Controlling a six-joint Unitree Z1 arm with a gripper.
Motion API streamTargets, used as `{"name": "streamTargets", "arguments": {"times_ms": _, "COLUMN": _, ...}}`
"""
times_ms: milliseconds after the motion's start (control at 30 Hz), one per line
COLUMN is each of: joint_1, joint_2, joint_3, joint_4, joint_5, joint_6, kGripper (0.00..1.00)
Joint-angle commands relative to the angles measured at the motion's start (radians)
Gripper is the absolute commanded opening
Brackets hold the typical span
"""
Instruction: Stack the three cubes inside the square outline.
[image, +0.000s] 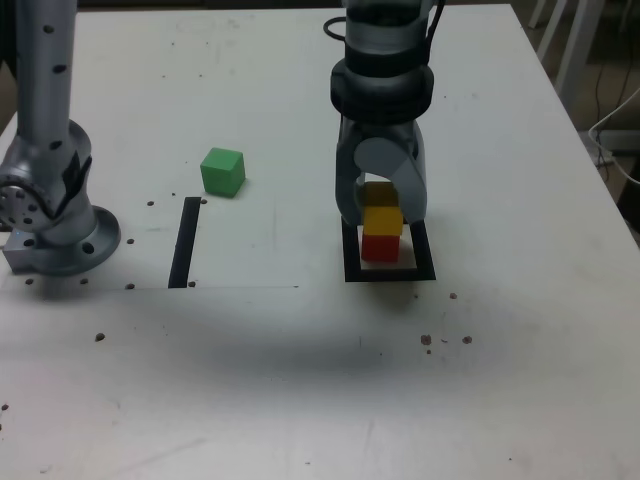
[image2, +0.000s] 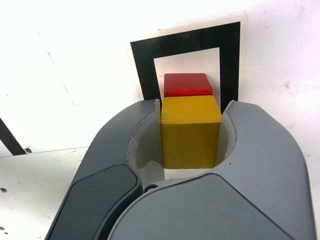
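A red cube (image: 380, 246) sits inside the square outline (image: 389, 270), also seen as red cube (image2: 187, 84) within the black frame (image2: 187, 40) in the wrist view. My gripper (image: 382, 215) is shut on the yellow cube (image: 382, 219), which is directly on top of the red one; whether they touch I cannot tell. In the wrist view the yellow cube (image2: 190, 130) is clamped between the two grey jaws of the gripper (image2: 190, 120). The green cube (image: 223, 171) lies alone on the table toward the exterior view's left.
A straight black strip (image: 185, 241) lies on the white table (image: 300, 380) below the green cube. The arm's grey base (image: 50, 200) stands at the exterior view's left edge. Small dark specks dot the table. The table's right edge runs near chair legs.
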Motion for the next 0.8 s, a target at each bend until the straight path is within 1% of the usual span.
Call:
{"name": "streamTargets", "arguments": {"times_ms": 0, "joint_1": -0.002, "joint_2": 0.006, "joint_3": 0.004, "joint_4": -0.006, "joint_5": -0.002, "joint_6": -0.002, "kGripper": 0.40}}
{"name": "streamTargets", "arguments": {"times_ms": 200, "joint_1": -0.002, "joint_2": 0.005, "joint_3": 0.014, "joint_4": -0.011, "joint_5": -0.002, "joint_6": -0.002, "kGripper": 0.57}}
{"name": "streamTargets", "arguments": {"times_ms": 233, "joint_1": -0.002, "joint_2": 0.005, "joint_3": 0.015, "joint_4": -0.012, "joint_5": -0.001, "joint_6": -0.002, "kGripper": 0.63}}
{"name": "streamTargets", "arguments": {"times_ms": 333, "joint_1": -0.002, "joint_2": 0.003, "joint_3": 0.017, "joint_4": -0.013, "joint_5": 0.000, "joint_6": -0.002, "kGripper": 0.83}}
{"name": "streamTargets", "arguments": {"times_ms": 400, "joint_1": -0.002, "joint_2": 0.002, "joint_3": 0.018, "joint_4": -0.014, "joint_5": 0.002, "joint_6": -0.002, "kGripper": 0.94}}
{"name": "streamTargets", "arguments": {"times_ms": 433, "joint_1": -0.002, "joint_2": 0.001, "joint_3": 0.019, "joint_4": -0.014, "joint_5": 0.003, "joint_6": -0.002, "kGripper": 0.98}}
{"name": "streamTargets", "arguments": {"times_ms": 500, "joint_1": -0.002, "joint_2": -0.001, "joint_3": 0.019, "joint_4": -0.014, "joint_5": 0.004, "joint_6": -0.002, "kGripper": 1.00}}
{"name": "streamTargets", "arguments": {"times_ms": 767, "joint_1": -0.002, "joint_2": -0.020, "joint_3": 0.016, "joint_4": -0.004, "joint_5": 0.014, "joint_6": -0.002, "kGripper": 1.00}}
